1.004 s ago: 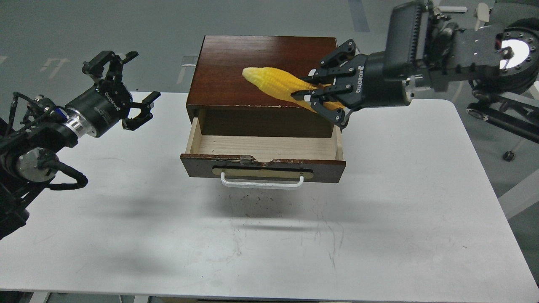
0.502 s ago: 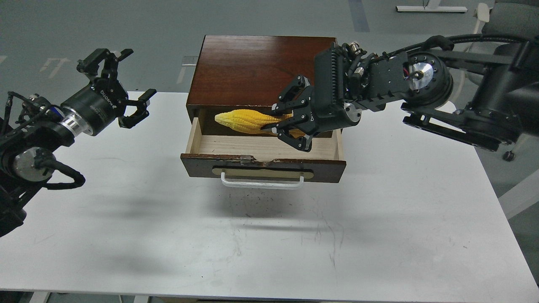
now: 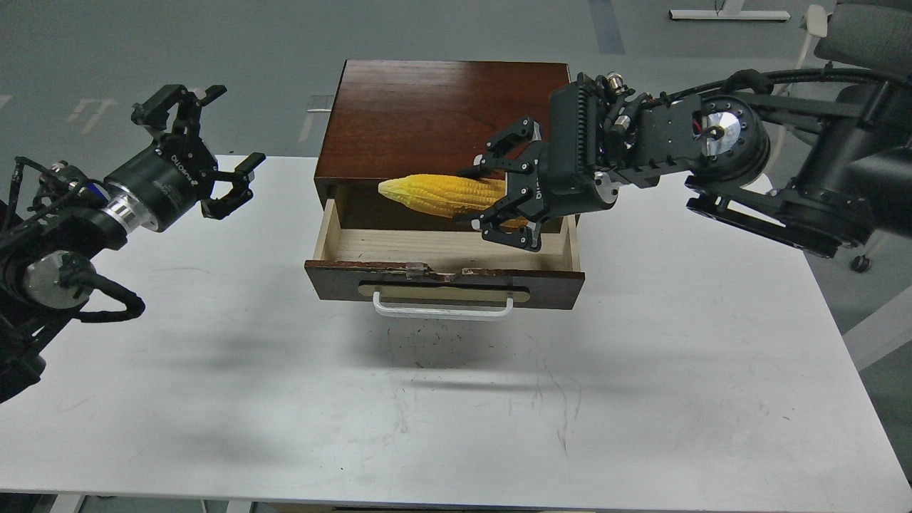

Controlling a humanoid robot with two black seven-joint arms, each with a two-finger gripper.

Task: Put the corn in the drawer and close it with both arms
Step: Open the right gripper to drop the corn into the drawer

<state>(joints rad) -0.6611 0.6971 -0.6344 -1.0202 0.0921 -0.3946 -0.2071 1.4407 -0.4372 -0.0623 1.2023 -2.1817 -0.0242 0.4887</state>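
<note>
The yellow corn [image 3: 434, 195] hangs level over the open drawer [image 3: 445, 251], tip pointing left, just in front of the cabinet's opening. My right gripper [image 3: 476, 197] comes in from the right and is shut on the corn's thick end, fingers above and below it. The drawer is pulled out, its pale wood inside bare, its dark front with the white handle [image 3: 442, 311] facing me. My left gripper [image 3: 234, 127] is open and empty, held above the table to the left of the cabinet [image 3: 442, 114].
The cabinet stands at the back middle of a white table [image 3: 456, 413]. The right arm's thick links [image 3: 727, 142] reach over the table's back right corner. Grey floor lies beyond.
My right gripper swung left and down from above the cabinet top to over the open drawer, turning the corn level; lately it shifted slightly right and up. The left arm barely moved.
</note>
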